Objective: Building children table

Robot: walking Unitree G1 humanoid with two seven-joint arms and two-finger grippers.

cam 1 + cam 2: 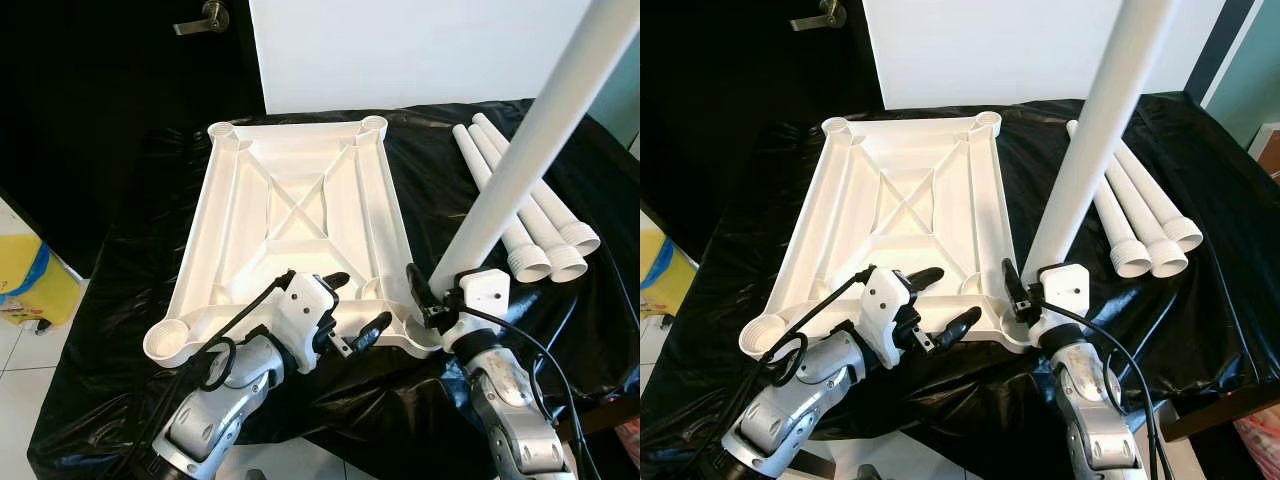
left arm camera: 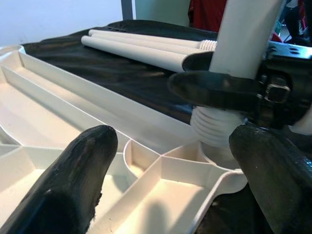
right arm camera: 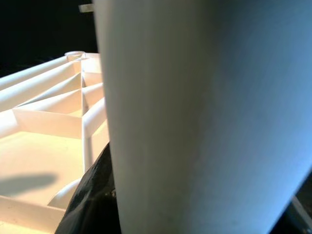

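Both grippers work at the near edge: left gripper (image 1: 352,312), fingers spread and empty, hovers over the upturned tabletop (image 1: 300,200); right gripper (image 1: 428,298) has its fingers clamped round a white leg (image 1: 520,160), threaded end down at the near-right corner socket (image 2: 214,158). Step in hand looks like seating the first leg; next it likely wants straightening, since it leans right, then twisting home. Three spare legs (image 1: 520,215) lie right on the black-draped surface (image 1: 150,240). Tabletop's near rim sits close to the drop; room is free on the far right.

Home room: door handle (image 1: 205,18), tiled floor (image 1: 20,385)
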